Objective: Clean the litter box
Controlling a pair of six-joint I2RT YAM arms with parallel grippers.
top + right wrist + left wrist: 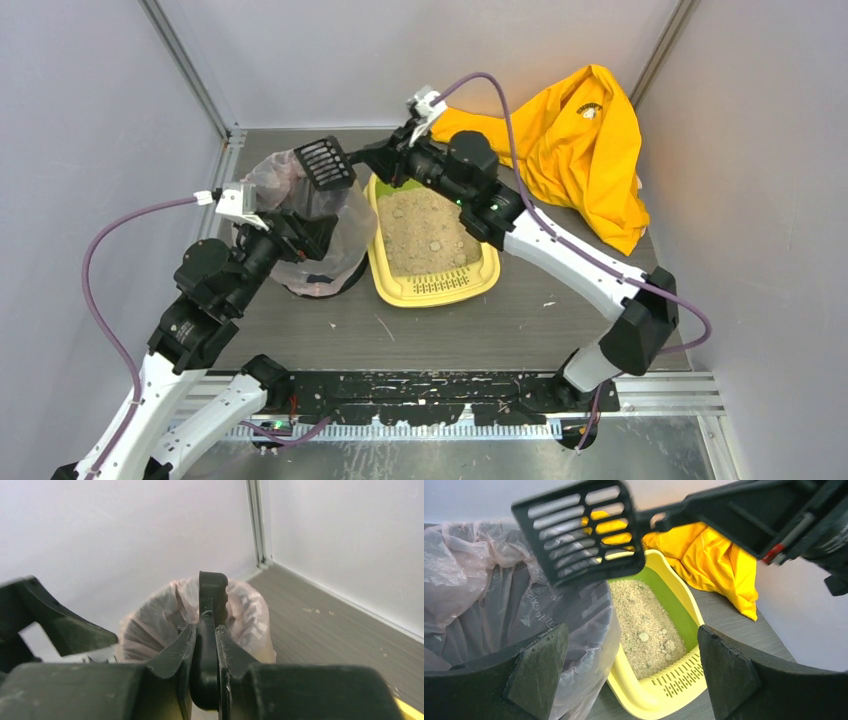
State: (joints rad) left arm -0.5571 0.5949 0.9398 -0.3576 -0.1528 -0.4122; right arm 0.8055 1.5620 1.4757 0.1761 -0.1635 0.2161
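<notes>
We see the right end effector (206,635) pressed together on the handle of a black slotted scoop (325,163). It holds the scoop in the air just left of the litter box's far corner, above the bag-lined bin (330,255). In the right wrist view the scoop stands edge-on between the fingers (175,652).

The left end effector (631,650) is spread wide and grips nothing. It hangs to the left of the litter box, at the bin's near rim.

The litter box (435,285) sits mid-desk (450,330), touching the bin on its left. Its slotted lip faces the arms, and its sandy litter has a few clumps.

The bag (484,580) has faint print that we cannot read. A yellow garment (580,140) lies behind and right of the litter box, and its small emblem is too small to read.
</notes>
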